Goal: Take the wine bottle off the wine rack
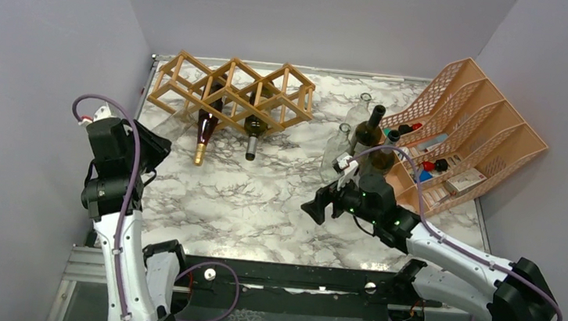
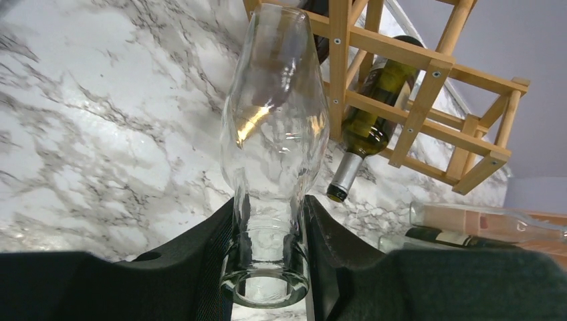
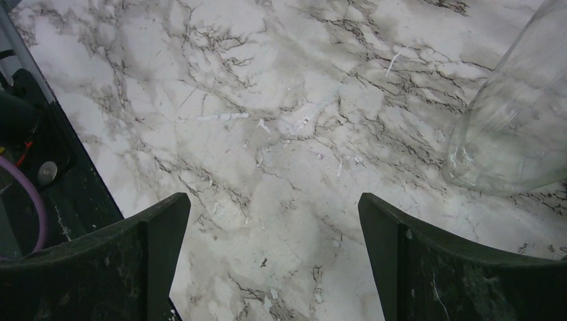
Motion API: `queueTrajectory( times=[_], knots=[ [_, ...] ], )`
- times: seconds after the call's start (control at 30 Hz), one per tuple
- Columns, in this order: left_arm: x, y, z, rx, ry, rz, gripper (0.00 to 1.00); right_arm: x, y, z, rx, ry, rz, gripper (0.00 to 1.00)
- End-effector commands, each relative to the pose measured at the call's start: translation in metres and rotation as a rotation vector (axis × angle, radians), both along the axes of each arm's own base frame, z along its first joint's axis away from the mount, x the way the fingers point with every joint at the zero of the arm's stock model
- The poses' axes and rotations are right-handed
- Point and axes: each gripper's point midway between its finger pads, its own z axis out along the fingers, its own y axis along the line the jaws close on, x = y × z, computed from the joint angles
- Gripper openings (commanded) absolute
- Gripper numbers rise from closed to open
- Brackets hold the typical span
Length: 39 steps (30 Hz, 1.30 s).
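Note:
The light tan wooden wine rack [image 1: 232,93] stands at the back left of the marble table. A dark red bottle [image 1: 206,128] and a green bottle [image 1: 253,128] lie in its cells with their necks pointing towards me. My left gripper [image 2: 267,234] is shut on the neck of a clear empty glass bottle [image 2: 274,120], which it holds up above the table. In the top view this gripper [image 1: 152,146] is left of the rack. My right gripper [image 3: 274,221] is open and empty above bare table, at centre right [image 1: 315,208].
A peach mesh file organizer [image 1: 471,139] holding small items stands at the back right. Clear bottles [image 1: 337,146] and dark bottles [image 1: 370,128] stand upright to the left of it. One clear bottle's base [image 3: 515,127] is just right of my right gripper. Grey walls enclose the table.

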Motion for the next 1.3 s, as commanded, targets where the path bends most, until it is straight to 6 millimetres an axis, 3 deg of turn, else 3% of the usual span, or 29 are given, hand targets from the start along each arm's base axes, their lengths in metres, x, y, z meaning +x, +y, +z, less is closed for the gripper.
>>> queueTrajectory(
  times=[0.0, 0.1, 0.3, 0.53, 0.77, 0.93, 1.1, 1.27],
  knots=[
    [-0.009, 0.016, 0.055, 0.231, -0.112, 0.035, 0.00, 0.011, 0.006, 0.018, 0.020, -0.061, -0.006, 0.98],
    [-0.010, 0.008, 0.058, 0.278, -0.121, -0.026, 0.00, 0.010, 0.008, 0.018, 0.024, -0.062, 0.005, 0.98],
    [-0.004, -0.035, 0.050, 0.306, -0.131, -0.308, 0.00, 0.000, 0.027, 0.040, 0.073, -0.086, 0.082, 0.98],
    [-0.009, -0.071, 0.036, 0.307, -0.098, -0.535, 0.00, -0.027, 0.081, 0.086, 0.084, -0.261, 0.269, 0.99],
    [-0.020, -0.084, 0.012, 0.287, -0.038, -0.621, 0.00, -0.011, 0.134, 0.129, 0.096, -0.468, 0.418, 1.00],
    [-0.027, -0.086, 0.002, 0.308, -0.010, -0.647, 0.00, 0.012, 0.176, 0.132, 0.081, -0.590, 0.477, 1.00],
    [-0.033, -0.091, -0.010, 0.280, 0.008, -0.666, 0.00, 0.016, 0.213, 0.130, 0.081, -0.715, 0.579, 0.99],
    [-0.038, -0.097, -0.022, 0.245, 0.026, -0.700, 0.00, 0.006, 0.237, 0.124, 0.082, -0.862, 0.631, 0.99]
  ],
)
